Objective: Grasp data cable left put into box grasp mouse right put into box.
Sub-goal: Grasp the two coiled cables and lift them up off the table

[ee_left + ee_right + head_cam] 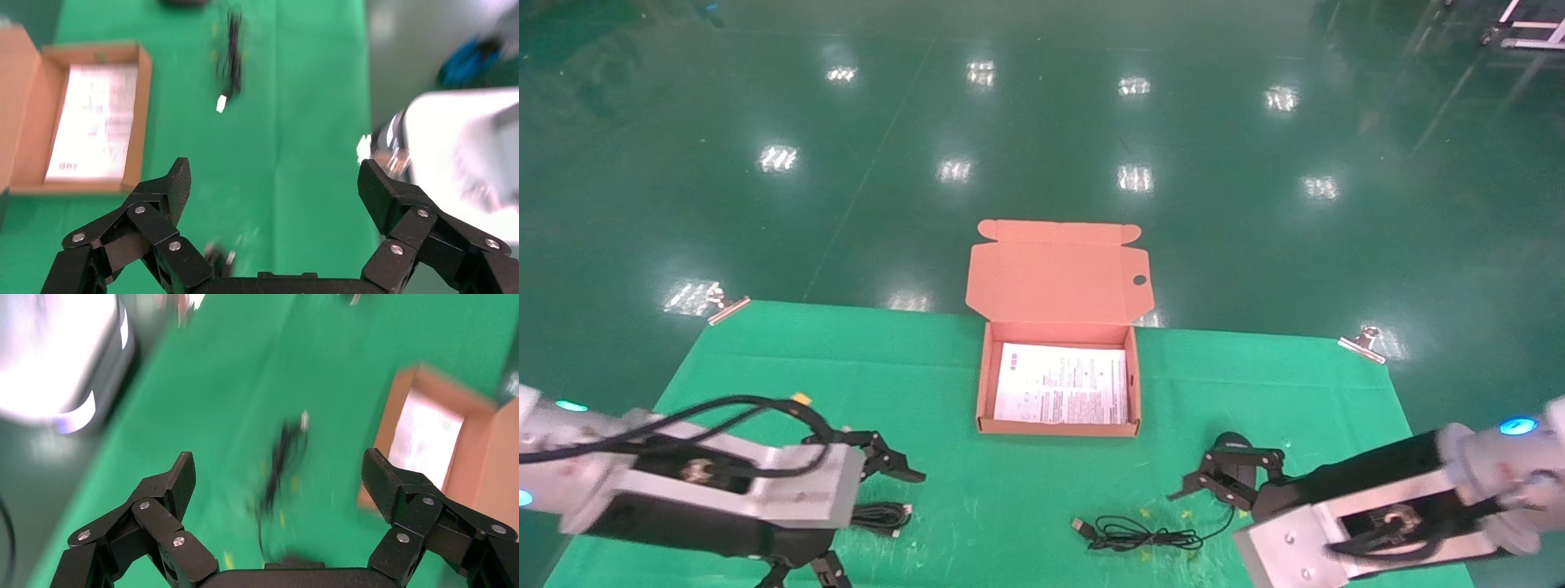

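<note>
The box (1058, 426) lies open at the table's middle, flap lid (1058, 269) folded back, a white printed sheet (1061, 382) inside. My left gripper (872, 531) is open high above the data cable (883, 516), a black bundle at the near left. In the left wrist view the cable (217, 252) shows blurred at the base of the open left gripper (275, 184). My right gripper (1214, 482) is open over the mouse (1231, 443). The mouse's cord (1140, 535) lies nearer the table's middle. The right wrist view shows the open right gripper (278, 478) above the cord (278, 459).
A green cloth (977, 384) covers the table, clipped at its far corners (727, 306). The shiny green floor lies beyond. In the left wrist view the box (145, 116) and the mouse's cord (231, 58) show. In the right wrist view the box (382, 435) shows.
</note>
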### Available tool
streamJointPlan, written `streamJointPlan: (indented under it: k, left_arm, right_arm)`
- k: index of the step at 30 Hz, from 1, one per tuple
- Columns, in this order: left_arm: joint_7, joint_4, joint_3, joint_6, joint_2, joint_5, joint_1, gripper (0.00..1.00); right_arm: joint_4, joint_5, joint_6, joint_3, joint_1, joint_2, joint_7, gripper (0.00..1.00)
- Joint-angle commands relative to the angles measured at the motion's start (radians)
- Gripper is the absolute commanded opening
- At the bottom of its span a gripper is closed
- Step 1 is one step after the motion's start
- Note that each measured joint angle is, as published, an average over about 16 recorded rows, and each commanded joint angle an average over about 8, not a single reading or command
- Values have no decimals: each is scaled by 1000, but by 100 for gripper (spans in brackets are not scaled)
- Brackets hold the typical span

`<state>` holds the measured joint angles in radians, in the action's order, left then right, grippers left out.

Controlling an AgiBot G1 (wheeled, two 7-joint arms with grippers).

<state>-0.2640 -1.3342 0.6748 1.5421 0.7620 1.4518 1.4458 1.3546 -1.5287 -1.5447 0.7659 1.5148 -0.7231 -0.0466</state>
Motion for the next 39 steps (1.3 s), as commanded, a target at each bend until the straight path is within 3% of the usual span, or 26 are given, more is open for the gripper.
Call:
streamJointPlan:
  k: [1, 7, 15, 24, 31, 39]
  left_arm:
    - [3, -3, 41, -4, 23, 71, 33, 100]
    - [-12, -4, 122, -47, 73, 254, 38, 100]
    - [-87, 25, 191, -102, 127, 435, 6, 100]
    - [-162, 203, 187, -198, 173, 477, -35, 100]
    - [-123, 358, 194, -263, 228, 507, -30, 100]
    - [-74, 473, 212, -337, 281, 558, -26, 100]
  right_arm:
    - [2, -70, 6, 52, 29, -14, -33, 100]
    - [3, -218, 72, 123, 5, -51, -48, 100]
    - [-2, -356, 205, 158, -81, -78, 7, 100]
    - [-21, -426, 358, 155, -175, -108, 96, 100]
    - [-97, -441, 427, 156, -218, -159, 134, 100]
    - [-255, -429, 489, 154, -228, -234, 111, 100]
